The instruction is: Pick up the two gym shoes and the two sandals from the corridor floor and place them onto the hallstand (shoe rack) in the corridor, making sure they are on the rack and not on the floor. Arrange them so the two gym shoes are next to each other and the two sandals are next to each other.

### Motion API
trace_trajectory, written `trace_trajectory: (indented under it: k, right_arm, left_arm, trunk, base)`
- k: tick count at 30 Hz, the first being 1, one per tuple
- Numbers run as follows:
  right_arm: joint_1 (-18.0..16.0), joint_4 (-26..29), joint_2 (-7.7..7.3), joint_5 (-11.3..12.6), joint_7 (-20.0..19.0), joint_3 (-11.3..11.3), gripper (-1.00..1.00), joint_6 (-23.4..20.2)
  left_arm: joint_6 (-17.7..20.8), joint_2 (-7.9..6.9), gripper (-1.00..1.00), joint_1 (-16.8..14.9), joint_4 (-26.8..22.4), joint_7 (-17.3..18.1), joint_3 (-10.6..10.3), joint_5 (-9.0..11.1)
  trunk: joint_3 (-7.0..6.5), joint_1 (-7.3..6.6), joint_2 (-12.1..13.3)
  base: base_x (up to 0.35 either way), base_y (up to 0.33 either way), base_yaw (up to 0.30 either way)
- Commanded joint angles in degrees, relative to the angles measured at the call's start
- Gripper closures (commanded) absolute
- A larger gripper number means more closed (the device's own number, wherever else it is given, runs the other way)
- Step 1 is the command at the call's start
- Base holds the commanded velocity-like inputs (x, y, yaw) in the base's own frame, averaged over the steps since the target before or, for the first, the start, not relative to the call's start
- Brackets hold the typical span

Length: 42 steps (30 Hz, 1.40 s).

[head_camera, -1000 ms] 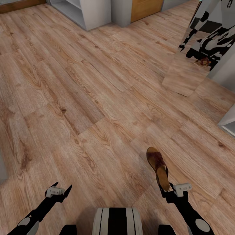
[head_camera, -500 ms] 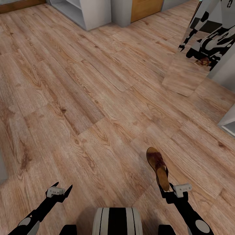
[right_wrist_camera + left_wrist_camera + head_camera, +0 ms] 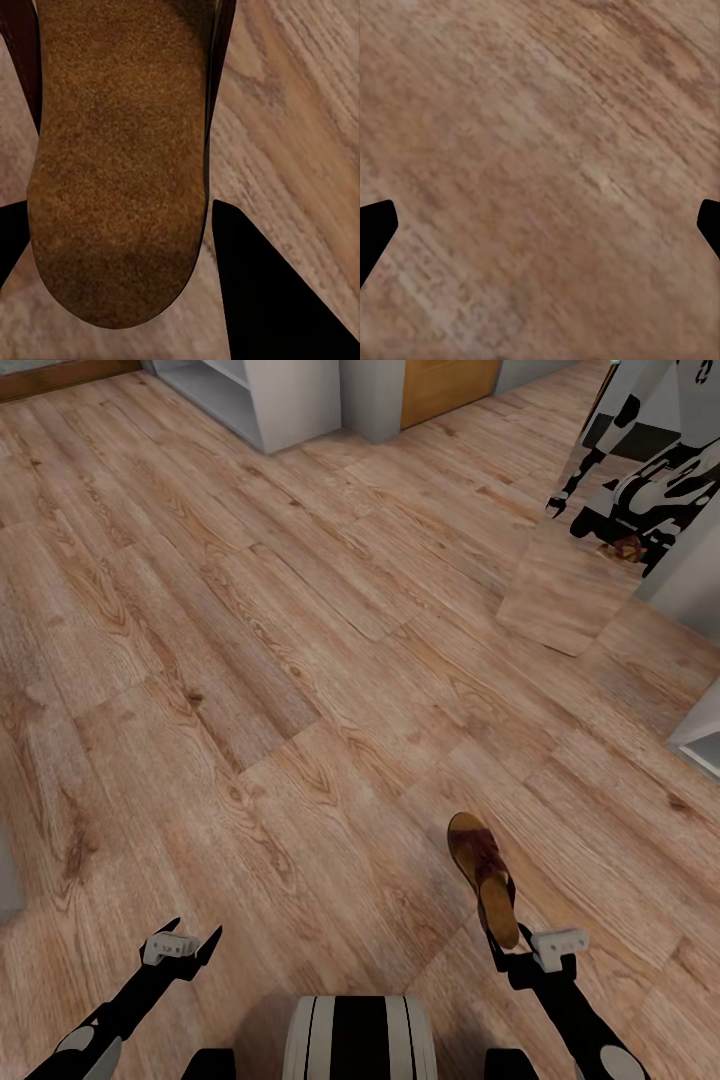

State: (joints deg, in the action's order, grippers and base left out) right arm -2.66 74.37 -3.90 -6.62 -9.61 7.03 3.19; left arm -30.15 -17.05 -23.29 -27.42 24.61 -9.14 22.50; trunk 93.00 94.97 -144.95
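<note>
Gripping the sandal [image 3: 486, 875] heel, the right gripper [image 3: 521, 952] is nearly still over the open floor; left gripper [image 3: 181, 944] spread, empty.

both arms are slim and matte black, each with a round pale-grey joint cap low down near the picture's edge. the left claw [image 3: 184, 943] ends in two short black pointed fingers with a small light-grey block mounted between them. the right claw [image 3: 527, 950] carries the same light-grey block atop a black wrist. in the wrist views the fingertips [image 3: 373, 231] show as plain black wedges with no markings. the trunk [image 3: 358, 1036] is a rounded white shell with broad black vertical stripes.
</note>
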Motion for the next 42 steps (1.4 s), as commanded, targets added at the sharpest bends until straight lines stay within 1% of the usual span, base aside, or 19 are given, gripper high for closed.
trace_trajectory:
  k: [1,17,42]
  right_arm:
    - [0.04,-0.07,0.01,0.22,0.01,0.00,1.00,0.16]
    - [0.18,-0.10,0.38,0.37,0.11,-0.08,1.00,0.53]
    - [0.19,-0.11,0.57,0.44,0.30,-0.06,1.00,0.94]
  left_arm:
    - [0.00,0.00,-1.00,0.00,0.00,-0.03,0.00,0.00]
    - [0.00,0.00,-1.00,0.00,0.00,-1.38,-0.03,0.00]
    - [0.00,0.00,-1.00,0.00,0.00,-1.58,-0.03,0.00]
  trunk:
    - [0.00,0.00,0.00]
    - [0.00,0.00,0.00]
    - [0.00,0.00,0.00]
  base:
    - [0.000,0.000,0.000]
    - [0.000,0.000,0.000]
    - [0.000,0.000,0.000]
